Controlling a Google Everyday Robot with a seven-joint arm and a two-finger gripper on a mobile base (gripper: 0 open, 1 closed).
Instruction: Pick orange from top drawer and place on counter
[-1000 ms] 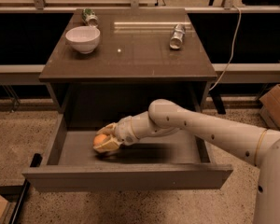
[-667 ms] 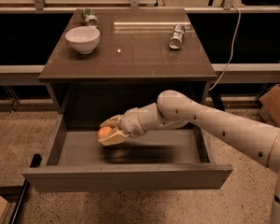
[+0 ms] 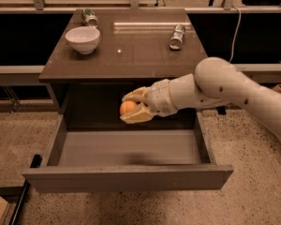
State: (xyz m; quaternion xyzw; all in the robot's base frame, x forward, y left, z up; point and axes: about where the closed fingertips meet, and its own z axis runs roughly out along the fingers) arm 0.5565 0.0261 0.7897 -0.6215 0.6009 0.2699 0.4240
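Note:
The orange [image 3: 127, 108] is a small round orange fruit held between the cream fingers of my gripper [image 3: 131, 107]. The gripper is shut on it and holds it in the air above the open top drawer [image 3: 126, 149], just below the front edge of the counter [image 3: 131, 50]. My white arm reaches in from the right. The grey drawer is pulled out and its floor shows nothing else in it.
A white bowl [image 3: 83, 39] stands at the counter's back left with a can [image 3: 89, 17] behind it. A second can [image 3: 177, 35] lies at the back right. A black bar [image 3: 23, 191] lies on the floor left of the drawer.
My gripper has lifted the orange up off the drawer floor and to the right, to just under the counter's front edge.

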